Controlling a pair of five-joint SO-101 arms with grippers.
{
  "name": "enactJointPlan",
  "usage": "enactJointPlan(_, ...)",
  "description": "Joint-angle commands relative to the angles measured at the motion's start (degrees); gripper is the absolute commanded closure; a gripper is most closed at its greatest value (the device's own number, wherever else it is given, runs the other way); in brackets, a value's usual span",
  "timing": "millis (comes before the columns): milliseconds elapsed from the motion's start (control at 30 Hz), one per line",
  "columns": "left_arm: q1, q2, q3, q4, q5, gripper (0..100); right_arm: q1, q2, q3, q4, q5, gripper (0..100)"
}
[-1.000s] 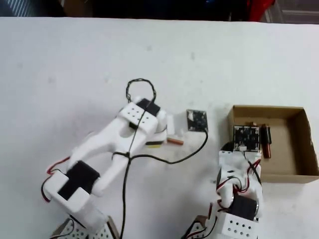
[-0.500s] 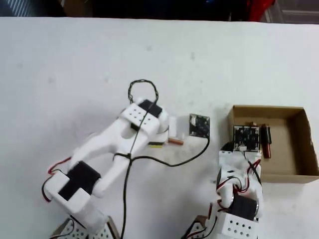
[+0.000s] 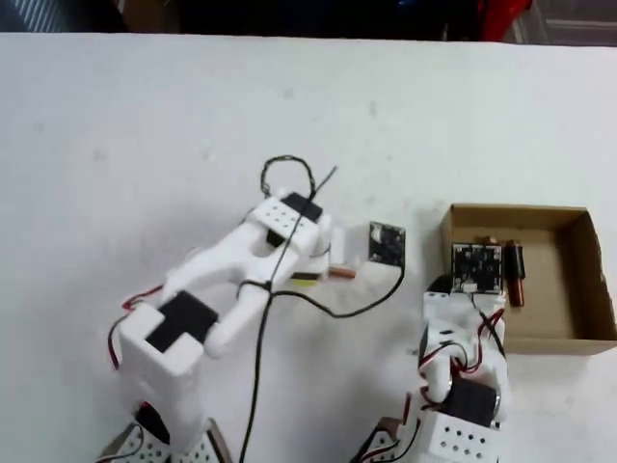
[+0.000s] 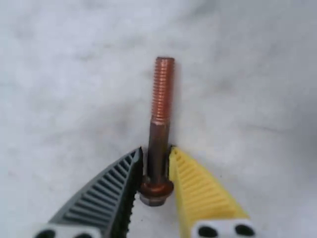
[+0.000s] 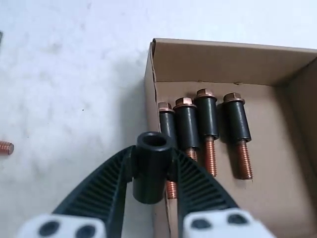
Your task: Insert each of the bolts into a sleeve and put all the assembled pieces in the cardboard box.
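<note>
My left gripper [image 4: 154, 161] is shut on a copper bolt [image 4: 159, 119] just above its hex head, the threaded end pointing away over the white table. From above, the same bolt [image 3: 339, 273] pokes out of the left gripper [image 3: 323, 262] toward the box. The right gripper [image 5: 152, 171] is shut on a black sleeve [image 5: 151, 166], bore end up, at the near left corner of the cardboard box [image 5: 218, 62]. Several assembled bolt-and-sleeve pieces [image 5: 207, 129] lie side by side in the box. The tip of the held bolt [image 5: 5, 148] shows at the right wrist view's edge.
The cardboard box [image 3: 569, 280] stands at the right of the white table [image 3: 145, 145], with the right arm [image 3: 458, 357] at its near left corner. A black cable [image 3: 328, 309] trails from the left arm across the table between the arms.
The left arm has lifted and shifted slightly to the right with the bolt held in its gripper. The right arm has stayed still.
</note>
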Motion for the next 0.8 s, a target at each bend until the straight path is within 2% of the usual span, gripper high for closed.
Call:
enactJointPlan(0,-0.4,0.7,-1.8,1.0,-0.4,88,1.0,-0.7,-0.7,-1.4,0.1,97.8)
enactJointPlan(167,-1.8,0.7,-1.8,1.3,-0.4,88,1.0,-0.7,-0.7,-1.4,0.1,97.8)
enactJointPlan(367,-5.0,1.2,-3.1,6.6,-0.1,88,1.0,-0.7,-0.7,-1.4,0.1,97.8)
enactJointPlan(633,-5.4,1.3,-2.7,6.7,-0.1,88,1.0,-0.7,-0.7,-1.4,0.1,97.8)
enactJointPlan(700,-5.6,1.3,-2.7,6.7,0.0,91,1.0,-0.7,-0.7,-1.4,0.1,97.8)
enactJointPlan(767,-5.6,1.3,-2.7,6.7,0.0,97,1.0,-0.7,-0.7,-1.4,0.1,97.8)
